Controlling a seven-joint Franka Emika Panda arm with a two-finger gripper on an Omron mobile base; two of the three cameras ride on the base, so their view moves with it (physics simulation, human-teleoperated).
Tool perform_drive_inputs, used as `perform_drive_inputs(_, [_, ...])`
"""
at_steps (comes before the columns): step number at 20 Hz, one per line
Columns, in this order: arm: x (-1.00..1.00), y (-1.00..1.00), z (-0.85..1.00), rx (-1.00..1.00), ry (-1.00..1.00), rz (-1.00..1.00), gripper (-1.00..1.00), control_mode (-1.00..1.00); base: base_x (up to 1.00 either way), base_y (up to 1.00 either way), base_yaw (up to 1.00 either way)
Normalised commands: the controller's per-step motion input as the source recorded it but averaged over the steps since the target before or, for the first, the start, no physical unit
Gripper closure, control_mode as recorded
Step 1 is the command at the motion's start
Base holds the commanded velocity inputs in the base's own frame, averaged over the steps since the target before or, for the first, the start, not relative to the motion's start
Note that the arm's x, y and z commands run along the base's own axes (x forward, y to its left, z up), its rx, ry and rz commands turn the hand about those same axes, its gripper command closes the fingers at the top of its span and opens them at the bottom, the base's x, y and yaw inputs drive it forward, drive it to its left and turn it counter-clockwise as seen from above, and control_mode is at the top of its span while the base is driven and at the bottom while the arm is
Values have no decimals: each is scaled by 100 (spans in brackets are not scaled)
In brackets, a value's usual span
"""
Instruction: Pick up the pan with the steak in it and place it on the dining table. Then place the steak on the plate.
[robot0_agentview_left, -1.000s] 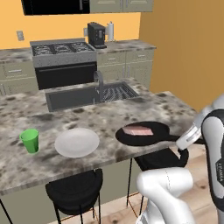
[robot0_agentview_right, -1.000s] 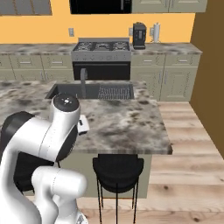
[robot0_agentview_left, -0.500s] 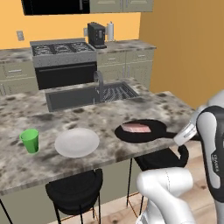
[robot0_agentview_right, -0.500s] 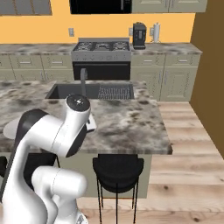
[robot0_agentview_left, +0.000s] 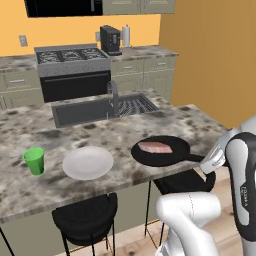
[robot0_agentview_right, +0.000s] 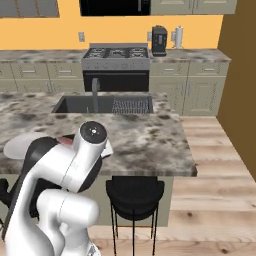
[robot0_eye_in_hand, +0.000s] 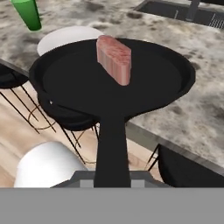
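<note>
Where the dining table (robot0_agentview_left: 115, 132) runs across the left base view, the gripper holds the black frying pan (robot0_agentview_left: 161, 151) in the air above its granite top, near the edge. The white plate (robot0_agentview_left: 88, 162) lies just left of the pan, apart from it. The raw steak (robot0_agentview_left: 155, 147) rests inside the pan. A green cup (robot0_agentview_left: 34, 161) stands left of the plate. The gripper (robot0_agentview_left: 206, 161) is pinched onto the pan's handle end.
</note>
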Motion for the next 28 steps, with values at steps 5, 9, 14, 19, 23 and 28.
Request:
perform_drive_inputs(5, [27,-2,-17,9,-8,0,100,-100,0,0,0])
perform_drive_inputs(9, [23,0,-35,8,-7,0,100,-100,0,0,0])
perform_drive_inputs(14, [32,4,-27,2,-10,0,100,-100,0,0,0])
perform_drive_inputs(19, [35,19,-18,-2,-9,-6,100,-100,0,0,0])
perform_drive_inputs(23, [28,28,-13,-2,-3,-8,100,-100,0,0,0])
perform_drive_inputs(28, [22,32,-16,-1,0,-6,100,-100,0,0,0])
